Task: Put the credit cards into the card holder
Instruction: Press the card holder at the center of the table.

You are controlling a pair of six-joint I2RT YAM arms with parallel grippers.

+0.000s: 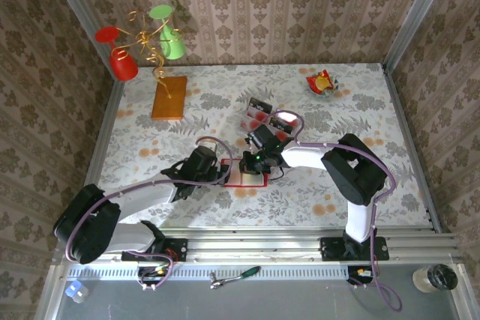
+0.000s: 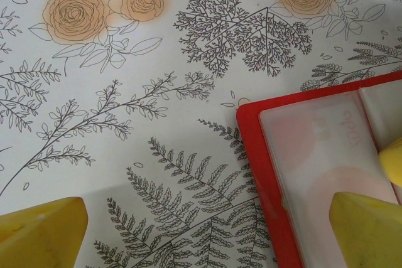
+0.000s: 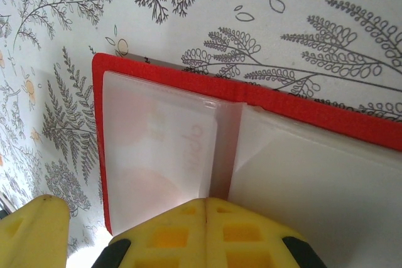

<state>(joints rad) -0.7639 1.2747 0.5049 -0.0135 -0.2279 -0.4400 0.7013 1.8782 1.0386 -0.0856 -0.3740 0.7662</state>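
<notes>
Table [image 1: 375, 110]: card holder [image 1: 250, 178], credit cards [image 1: 259, 107], wrapper [image 1: 321, 82], block [image 1: 169, 97].

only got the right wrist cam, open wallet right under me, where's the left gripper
Observer: The left gripper is open, astride the wallet's left edge: one finger above the wallet, the other above bare table.
Operator: any cards outside it
Observer: Yes, a few cards lie on the table beyond the wallet, apart from it.
Operator: what else is out there
Observer: A snack wrapper sits further off, towards the far right corner.
</notes>
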